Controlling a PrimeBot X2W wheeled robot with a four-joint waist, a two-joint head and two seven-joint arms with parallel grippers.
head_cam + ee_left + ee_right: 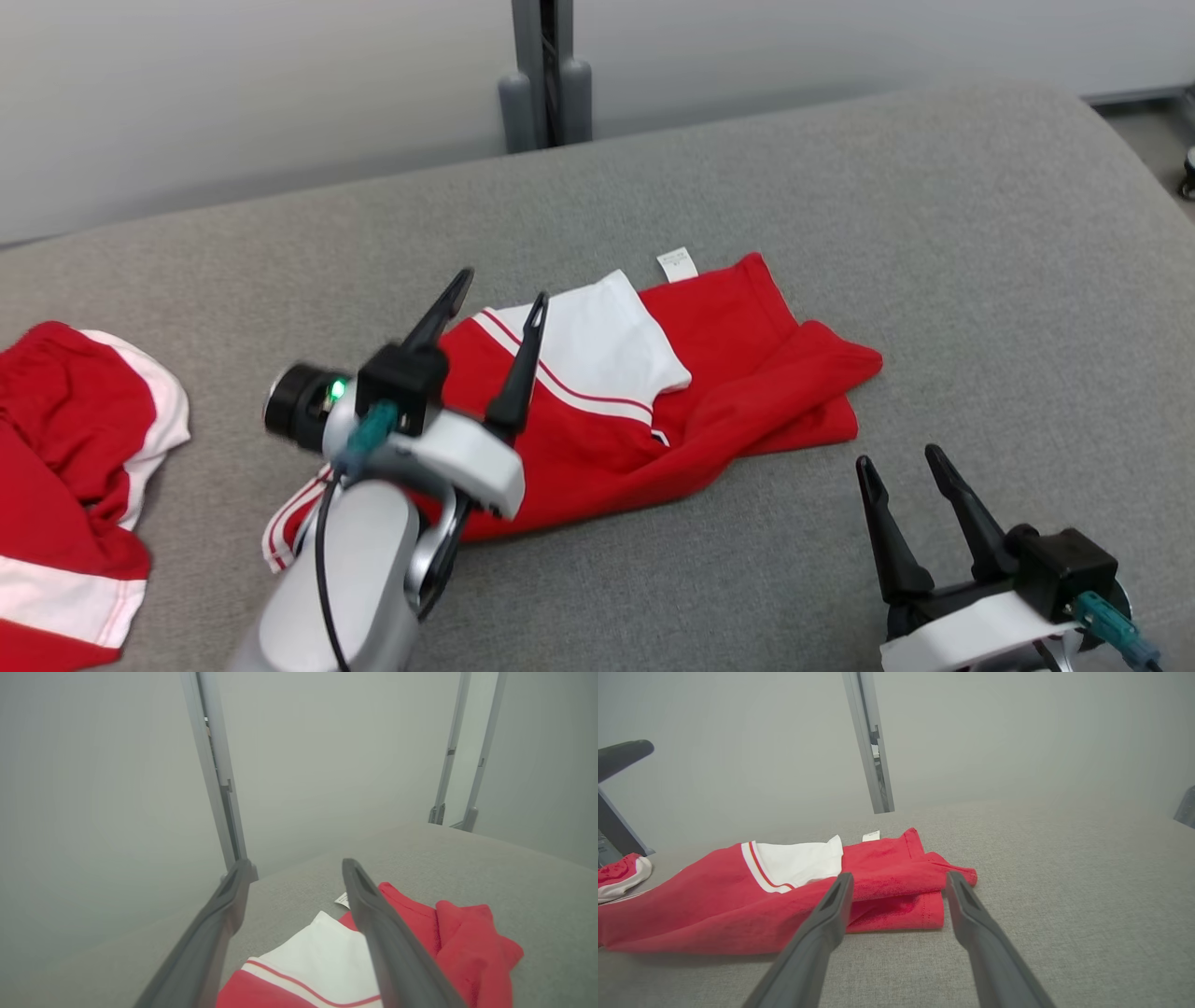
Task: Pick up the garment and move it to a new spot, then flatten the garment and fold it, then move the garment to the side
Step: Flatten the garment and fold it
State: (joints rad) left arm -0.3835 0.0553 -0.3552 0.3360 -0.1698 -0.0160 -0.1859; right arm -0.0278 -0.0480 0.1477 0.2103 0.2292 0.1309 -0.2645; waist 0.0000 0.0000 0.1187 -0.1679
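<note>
A red garment (709, 392) with a white striped panel lies folded over on the grey cushioned surface (934, 233), a small white label at its far edge. It also shows in the left wrist view (467, 942) and the right wrist view (714, 905). My left gripper (499, 285) hovers above the garment's left part, open, with nothing between its fingers. My right gripper (901, 462) stands open near the front right, a short way off the garment's right corner, empty. In the right wrist view its fingers (826, 914) frame the garment's hem.
A second red and white garment (75, 485) lies bunched at the left edge. A grey metal post (548, 75) stands behind the surface against a pale wall. Bare grey fabric stretches to the right and far side.
</note>
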